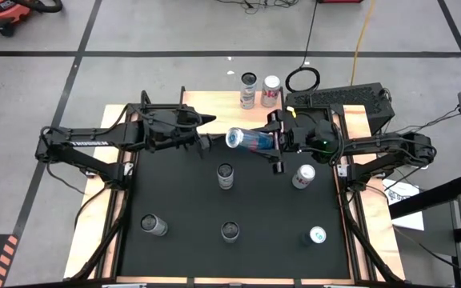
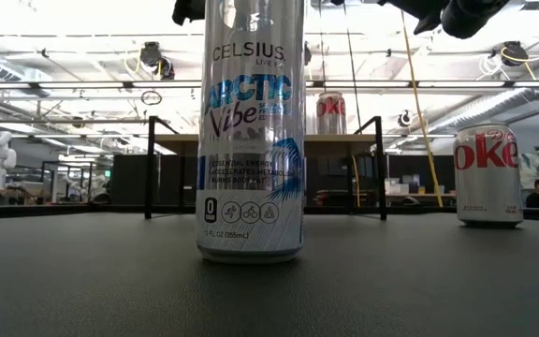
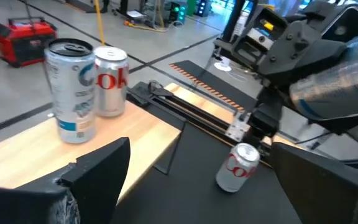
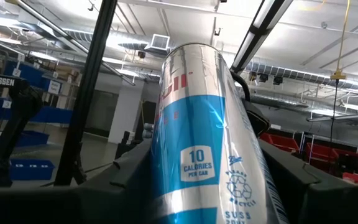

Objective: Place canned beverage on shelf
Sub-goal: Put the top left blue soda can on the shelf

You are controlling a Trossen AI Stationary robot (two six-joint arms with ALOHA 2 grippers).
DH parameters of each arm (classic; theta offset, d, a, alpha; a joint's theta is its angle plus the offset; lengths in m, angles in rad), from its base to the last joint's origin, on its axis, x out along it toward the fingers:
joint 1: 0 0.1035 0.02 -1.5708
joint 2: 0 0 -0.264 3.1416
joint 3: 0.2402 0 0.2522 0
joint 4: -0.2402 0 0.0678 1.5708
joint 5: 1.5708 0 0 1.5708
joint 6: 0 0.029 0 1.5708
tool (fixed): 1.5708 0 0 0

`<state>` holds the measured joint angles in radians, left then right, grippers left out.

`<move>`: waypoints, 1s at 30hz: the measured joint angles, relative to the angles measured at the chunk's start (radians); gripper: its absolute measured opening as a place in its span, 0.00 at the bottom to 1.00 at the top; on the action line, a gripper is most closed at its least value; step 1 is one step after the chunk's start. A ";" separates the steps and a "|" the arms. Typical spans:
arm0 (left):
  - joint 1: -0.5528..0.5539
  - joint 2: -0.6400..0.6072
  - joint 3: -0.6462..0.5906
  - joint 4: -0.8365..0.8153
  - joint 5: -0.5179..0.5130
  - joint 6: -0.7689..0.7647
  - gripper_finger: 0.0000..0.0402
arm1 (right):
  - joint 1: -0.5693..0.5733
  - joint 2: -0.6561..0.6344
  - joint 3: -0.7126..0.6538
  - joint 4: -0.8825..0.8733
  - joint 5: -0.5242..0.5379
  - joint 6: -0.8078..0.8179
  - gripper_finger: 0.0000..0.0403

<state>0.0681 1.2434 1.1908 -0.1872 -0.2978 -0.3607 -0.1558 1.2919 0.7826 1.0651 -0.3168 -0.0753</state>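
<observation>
The right hand (image 1: 272,142) grips a blue can (image 1: 249,140) sideways beside the shelf (image 1: 214,101).

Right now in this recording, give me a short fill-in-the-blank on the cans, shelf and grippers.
1. The shelf carries ___ cans.
2. The blue can is held by the ___ gripper.
3. The left gripper, beside the shelf, is ___.
4. The held blue can lies ___ rather than upright.

Missing words: two; right; open; sideways

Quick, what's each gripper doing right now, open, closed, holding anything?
Left gripper: open, holding nothing, near the shelf.
Right gripper: closed on a blue and silver can, lying sideways.
</observation>
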 joint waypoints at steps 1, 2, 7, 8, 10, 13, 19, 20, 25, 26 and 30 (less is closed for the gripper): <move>0.000 0.000 0.000 0.003 0.019 0.001 0.97 | 0.000 0.000 0.000 0.003 0.000 0.000 0.51; 0.000 0.000 0.000 0.007 0.034 0.006 0.97 | 0.000 0.000 0.000 0.010 0.000 0.000 0.51; -0.004 0.000 0.000 0.138 0.091 0.105 0.97 | 0.000 0.000 0.000 0.085 0.000 0.003 0.51; -0.004 0.000 0.000 0.171 0.115 0.129 0.97 | 0.000 0.000 0.000 0.099 0.000 0.007 0.51; -0.005 0.000 0.000 0.229 0.167 0.159 0.97 | 0.000 0.000 0.000 0.125 0.000 0.010 0.51; -0.005 0.005 0.000 0.283 0.213 0.169 0.97 | 0.000 0.000 0.010 0.151 0.000 0.011 0.51; -0.005 0.048 0.002 0.374 0.296 0.257 0.97 | 0.000 0.000 0.041 0.152 0.000 0.060 0.51; -0.005 0.055 0.001 0.384 0.313 0.269 0.97 | 0.001 0.001 0.044 0.153 0.000 0.063 0.51; -0.010 0.108 0.000 0.476 0.331 0.345 0.97 | 0.007 0.019 0.045 0.180 0.000 0.064 0.51; -0.010 0.118 0.000 0.500 0.331 0.357 0.97 | 0.008 0.020 0.045 0.183 0.000 0.064 0.51; -0.010 0.145 0.000 0.563 0.364 0.402 0.97 | 0.007 0.027 0.045 0.183 0.003 0.072 0.51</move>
<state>0.0586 1.3881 1.1908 0.3755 0.0657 0.0408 -0.1486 1.3192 0.8276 1.2478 -0.3141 -0.0036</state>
